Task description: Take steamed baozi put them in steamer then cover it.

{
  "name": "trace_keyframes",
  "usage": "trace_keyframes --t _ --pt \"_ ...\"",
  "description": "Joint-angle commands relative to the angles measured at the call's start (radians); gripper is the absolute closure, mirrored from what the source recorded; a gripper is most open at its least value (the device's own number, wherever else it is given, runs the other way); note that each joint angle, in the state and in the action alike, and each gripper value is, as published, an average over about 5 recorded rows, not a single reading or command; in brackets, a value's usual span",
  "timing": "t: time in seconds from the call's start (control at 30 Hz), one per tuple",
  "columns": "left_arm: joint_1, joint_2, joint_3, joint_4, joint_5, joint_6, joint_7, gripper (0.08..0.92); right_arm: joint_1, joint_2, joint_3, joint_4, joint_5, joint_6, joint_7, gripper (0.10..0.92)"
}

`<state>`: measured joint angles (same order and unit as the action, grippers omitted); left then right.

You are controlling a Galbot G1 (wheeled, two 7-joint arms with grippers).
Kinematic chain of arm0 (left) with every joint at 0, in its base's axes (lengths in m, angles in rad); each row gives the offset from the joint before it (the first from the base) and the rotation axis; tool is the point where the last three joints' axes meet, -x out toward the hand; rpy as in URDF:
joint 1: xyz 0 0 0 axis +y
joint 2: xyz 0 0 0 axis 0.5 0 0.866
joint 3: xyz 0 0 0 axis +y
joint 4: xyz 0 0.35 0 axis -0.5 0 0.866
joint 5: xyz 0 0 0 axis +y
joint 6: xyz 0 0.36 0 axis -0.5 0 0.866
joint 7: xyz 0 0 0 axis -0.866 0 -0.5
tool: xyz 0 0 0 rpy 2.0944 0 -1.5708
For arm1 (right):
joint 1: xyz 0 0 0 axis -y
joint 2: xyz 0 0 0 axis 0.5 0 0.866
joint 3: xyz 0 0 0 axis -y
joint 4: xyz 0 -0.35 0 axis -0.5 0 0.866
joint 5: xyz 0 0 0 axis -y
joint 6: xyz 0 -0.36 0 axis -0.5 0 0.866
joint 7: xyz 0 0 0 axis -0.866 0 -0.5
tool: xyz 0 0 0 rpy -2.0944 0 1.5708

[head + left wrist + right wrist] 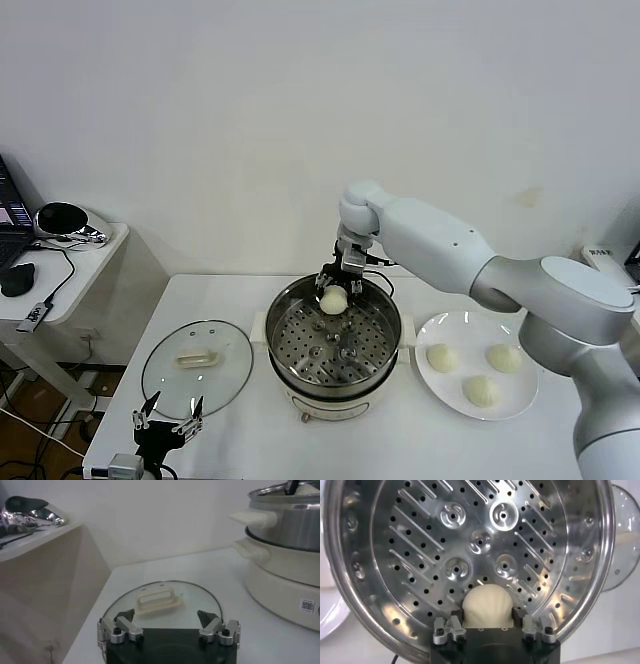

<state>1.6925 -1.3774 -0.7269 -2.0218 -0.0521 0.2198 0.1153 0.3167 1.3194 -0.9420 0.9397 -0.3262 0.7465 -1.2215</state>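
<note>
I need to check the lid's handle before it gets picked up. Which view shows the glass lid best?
The left wrist view: the round clear glass lid and its cream bar handle show in its lower middle. Head view shows it whole but small; right wrist view catches only an edge.

The steamer is polished stainless steel — mirror-bright walls and a shiny perforated floor — on a matt cream plastic base. The baozi between the right pincer fingers looks smooth, matt and doughy, as do the three on the glossy white plate. The cover is clear glass with a metal rim and a cream plastic handle. The left pincer has brushed-metal joints and black tips — the desk is smooth matt white.
</note>
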Motion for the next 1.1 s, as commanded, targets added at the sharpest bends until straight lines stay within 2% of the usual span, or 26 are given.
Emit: trace_keyframes --t 0.03,0.17,0.27,0.43,0.53,0.63,0.77,1.1 --pt "0.002 0.000 0.001 0.001 0.001 0.000 0.000 0.177 0.020 -0.022 -0.001 0.071 0.073 -0.113 -0.046 0.222" --pt "0.002 0.002 0.001 -0.001 0.001 0.001 0.002 0.177 0.065 -0.075 -0.004 0.149 0.173 -0.197 -0.078 0.204" --pt "0.002 0.006 0.000 -0.005 0.001 0.002 0.004 0.177 0.137 -0.148 -0.032 0.222 0.271 -0.315 -0.084 0.203" --pt "-0.002 0.013 0.003 -0.009 -0.003 0.004 0.009 0.177 0.255 -0.322 -0.108 0.367 0.451 -0.626 -0.061 0.203" --pt "-0.007 0.016 0.010 -0.010 -0.007 0.007 0.012 0.177 0.279 -0.431 -0.122 0.450 0.505 -0.861 -0.053 0.203" --pt "-0.011 0.019 0.016 -0.011 -0.013 0.016 0.017 0.177 0.282 -0.528 -0.113 0.511 0.499 -1.069 -0.071 0.203" --pt "-0.013 0.025 0.022 -0.012 -0.021 0.025 0.023 0.177 0.250 -0.644 -0.069 0.577 0.439 -1.237 -0.106 0.203" --pt "-0.003 0.034 0.025 -0.016 -0.030 0.034 0.025 0.177 -0.085 -0.820 0.136 0.634 0.264 -1.238 -0.090 0.203"
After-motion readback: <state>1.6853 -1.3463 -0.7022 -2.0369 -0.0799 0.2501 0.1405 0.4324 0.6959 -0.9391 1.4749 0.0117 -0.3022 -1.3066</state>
